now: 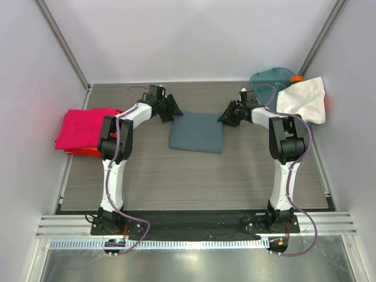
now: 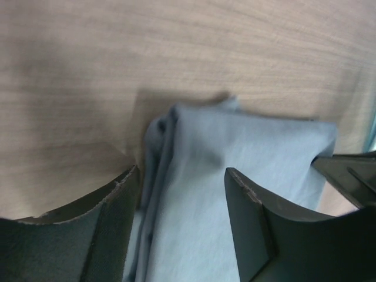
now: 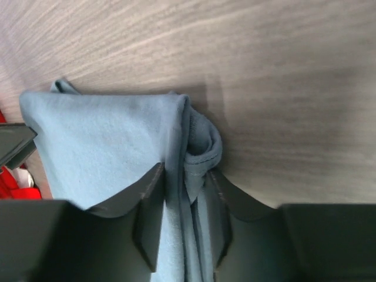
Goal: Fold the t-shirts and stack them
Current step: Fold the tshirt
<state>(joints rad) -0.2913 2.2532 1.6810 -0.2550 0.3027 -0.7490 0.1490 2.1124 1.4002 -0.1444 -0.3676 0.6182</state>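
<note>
Cloth hides much: the blue-grey shirt point(image 1: 196, 132) lies folded between our grippers, left gripper point(image 2: 182, 176) spread astride its edge, right gripper point(image 3: 187, 176) pinching a bunched corner; we cannot see deeper layers.

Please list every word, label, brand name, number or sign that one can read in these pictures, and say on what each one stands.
There are none to read.
The blue-grey t-shirt, the pink t-shirt, the white t-shirt and the teal tub show no print, tag or number.
The left arm and the right arm show no marking. The small parts at their bases are too small to tell.
</note>
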